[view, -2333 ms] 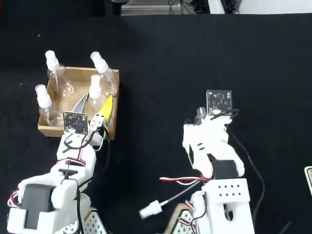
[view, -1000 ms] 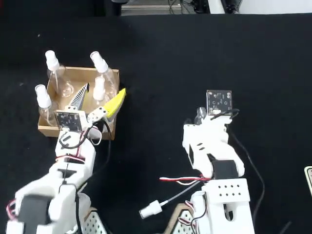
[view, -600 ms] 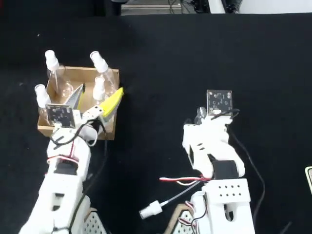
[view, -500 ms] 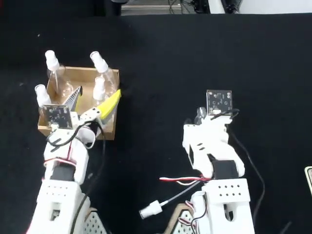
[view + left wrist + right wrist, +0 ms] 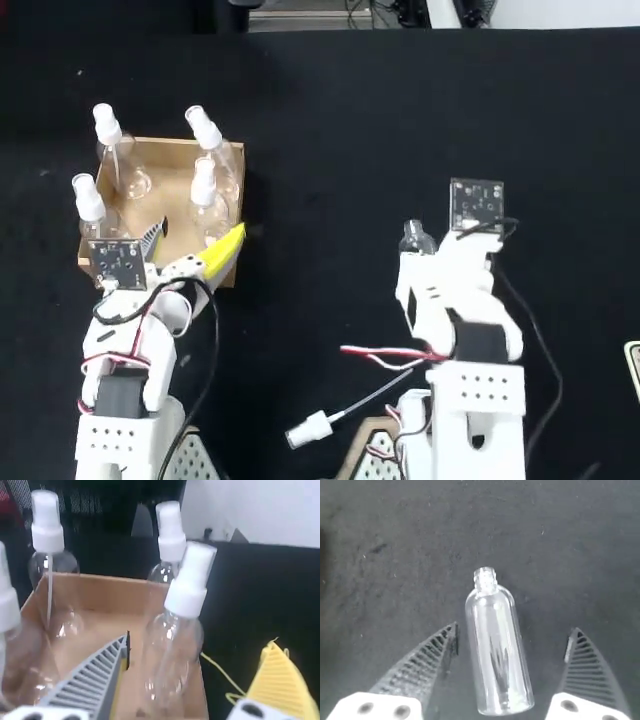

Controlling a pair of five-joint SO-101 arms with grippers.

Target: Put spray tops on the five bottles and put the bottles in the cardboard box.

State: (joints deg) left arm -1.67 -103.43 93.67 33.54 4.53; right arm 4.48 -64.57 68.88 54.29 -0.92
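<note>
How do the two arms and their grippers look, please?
The left arm and right arm are white plastic with black motors, black cables and red-and-white wires. Each wrist carries a small square dark board. The left gripper has one grey ribbed jaw and one yellow; the right gripper has two grey ribbed jaws.

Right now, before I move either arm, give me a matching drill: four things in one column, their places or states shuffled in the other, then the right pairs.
Things:
1. uncapped bottle
2. loose spray top
3. left end effector
4. capped bottles

Places or states:
A. lying on the table between the arm bases
B. standing in the cardboard box
C. open, by the box's near side
D. between the fingers of the open right end effector

Pairs: 1-D, 2-A, 3-C, 4-B.
</note>
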